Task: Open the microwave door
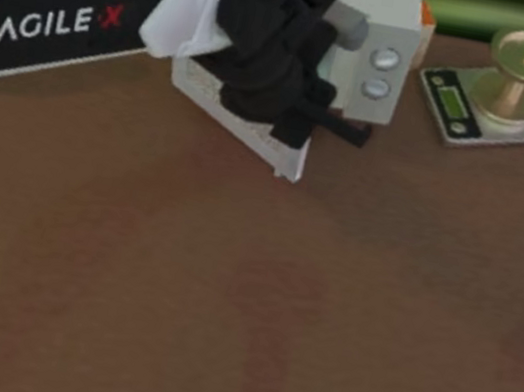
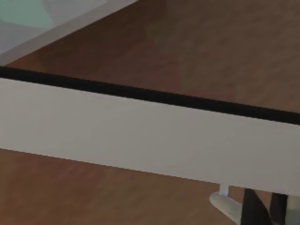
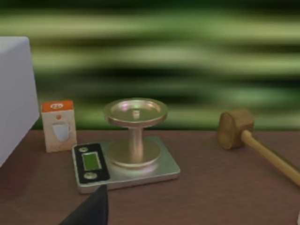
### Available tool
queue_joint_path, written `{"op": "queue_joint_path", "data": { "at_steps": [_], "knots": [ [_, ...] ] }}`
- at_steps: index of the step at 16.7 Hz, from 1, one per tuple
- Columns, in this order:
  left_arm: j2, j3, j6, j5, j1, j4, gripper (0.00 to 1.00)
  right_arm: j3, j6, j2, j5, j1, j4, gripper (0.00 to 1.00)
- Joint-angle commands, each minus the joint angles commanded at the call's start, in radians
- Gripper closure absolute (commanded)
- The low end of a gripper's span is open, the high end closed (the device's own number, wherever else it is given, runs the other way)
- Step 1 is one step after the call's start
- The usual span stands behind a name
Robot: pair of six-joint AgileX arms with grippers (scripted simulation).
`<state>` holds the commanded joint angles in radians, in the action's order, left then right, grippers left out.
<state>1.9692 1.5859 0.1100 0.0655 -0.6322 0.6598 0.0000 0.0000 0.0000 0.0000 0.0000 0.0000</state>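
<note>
The door [image 1: 244,127] is standing swung out from the microwave [image 1: 388,25] at the far middle of the table [image 1: 243,304], hinged at its left side, its free edge pointing toward you and to the right; judging by that angle, you are looking at a door partly open and mid-swing, not yet fully back. Your left gripper [image 1: 340,129] is sitting at that free edge, the black wrist draped over the door's top, and the dark fingers are poking out just past the edge toward the knob panel. Whether they are spread or pinching the door you cannot tell from above, and the left wrist view is showing the door's [image 2: 140,136] white edge with a dark trim line crossing the frame, the table beyond it, and just the tips of the fingers at the lower right. The next move is probably calling for you to keep pulling along an arc around the hinge, toward the left, rather than straight back, so the fingers are not slipping off the edge. To the right of the microwave the scale [image 1: 492,100] is standing well apart from the door's sweep, so it is not getting in your way. In the right wrist view it [image 3: 126,161] is sitting near an orange-topped box [image 3: 58,125] and a wooden mallet [image 3: 253,140]. Your right arm is out of the top view, parked facing those; only a dark sliver of its gripper is showing, so you cannot tell its state.
</note>
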Motion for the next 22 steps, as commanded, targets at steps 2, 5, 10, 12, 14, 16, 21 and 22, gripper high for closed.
{"op": "queue_joint_path", "data": {
  "at_steps": [2, 5, 10, 12, 14, 16, 21, 22],
  "knots": [
    [0.001, -0.006, 0.0, -0.008, -0.005, -0.001, 1.0, 0.0, 0.0, 0.0, 0.0, 0.0, 0.0, 0.0],
    [-0.033, -0.045, -0.054, -0.036, 0.013, -0.016, 1.0, 0.0, 0.0, 0.0, 0.0, 0.0, 0.0, 0.0],
    [-0.079, -0.109, -0.136, -0.079, 0.039, -0.033, 1.0, 0.0, 0.0, 0.0, 0.0, 0.0, 0.0, 0.0],
    [-0.079, -0.109, -0.136, -0.079, 0.039, -0.033, 1.0, 0.0, 0.0, 0.0, 0.0, 0.0, 0.0, 0.0],
    [-0.079, -0.109, -0.136, -0.079, 0.039, -0.033, 1.0, 0.0, 0.0, 0.0, 0.0, 0.0, 0.0, 0.0],
    [-0.079, -0.109, -0.136, -0.079, 0.039, -0.033, 1.0, 0.0, 0.0, 0.0, 0.0, 0.0, 0.0, 0.0],
    [-0.079, -0.109, -0.136, -0.079, 0.039, -0.033, 1.0, 0.0, 0.0, 0.0, 0.0, 0.0, 0.0, 0.0],
    [-0.079, -0.109, -0.136, -0.079, 0.039, -0.033, 1.0, 0.0, 0.0, 0.0, 0.0, 0.0, 0.0, 0.0]
  ]
}}
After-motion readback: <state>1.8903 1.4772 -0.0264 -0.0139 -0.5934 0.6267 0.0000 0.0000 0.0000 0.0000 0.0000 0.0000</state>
